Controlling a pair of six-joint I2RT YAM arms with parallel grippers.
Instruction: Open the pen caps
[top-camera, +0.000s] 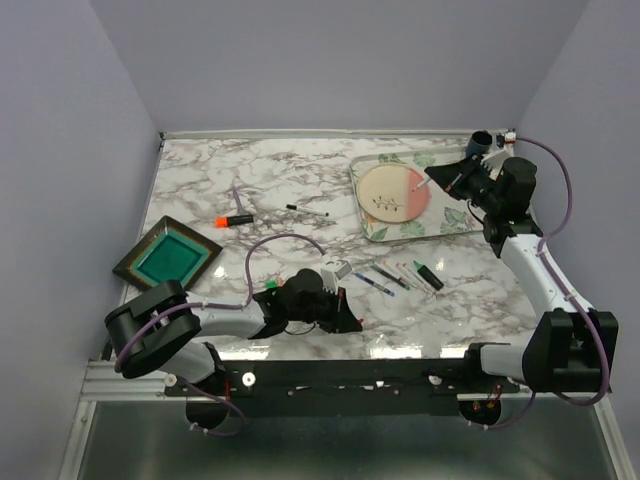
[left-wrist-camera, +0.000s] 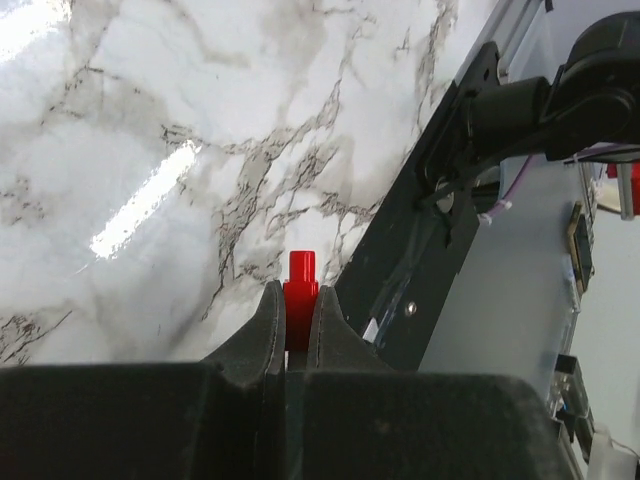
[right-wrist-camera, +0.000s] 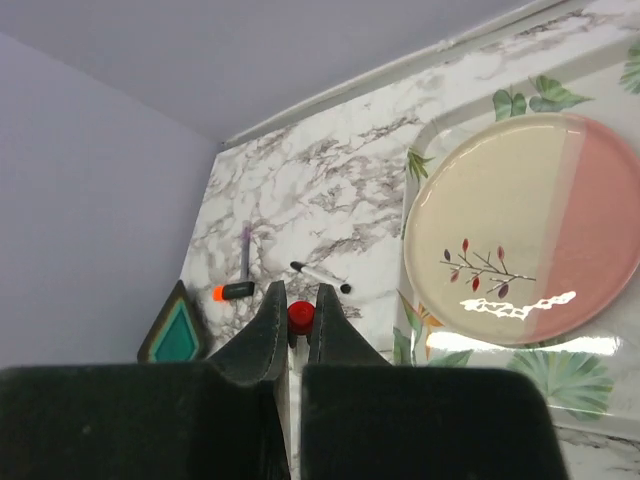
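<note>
Left fingers (left-wrist-camera: 297, 305) are pinched almost shut on a short red piece (left-wrist-camera: 302, 268), most likely a cap; its stub pokes out past the tips. They sit low over the bench (top-camera: 290, 170), close to the near edge at about mid-width.

Right fingers (right-wrist-camera: 298, 296) are also almost shut, on a slim pen (right-wrist-camera: 299, 316) seen end-on with its red end showing. In the top view they are over the plate (top-camera: 385, 195) on the tray (top-camera: 372, 232) at the far right corner.

Caps that appear to be on:
- orange cap (top-camera: 220, 220) on a black highlighter (top-camera: 240, 218), left of centre
- slim pens just beside the uncapped green highlighter toward the near right; their caps are too small to tell
- one more slim pen (top-camera: 307, 210) at mid-bench

Handling, as a judgement: the caps are light, stiff, smooth plastic, held on by friction.
- Pinch squarely across the cap's sides.
- Hold the barrel close to the joint with the other fingers.
- Pull straight along the axis.

Risks: a glossy cap may squirt out of a shallow pinch, and the slim round barrels may roll on the polished marble.
</note>
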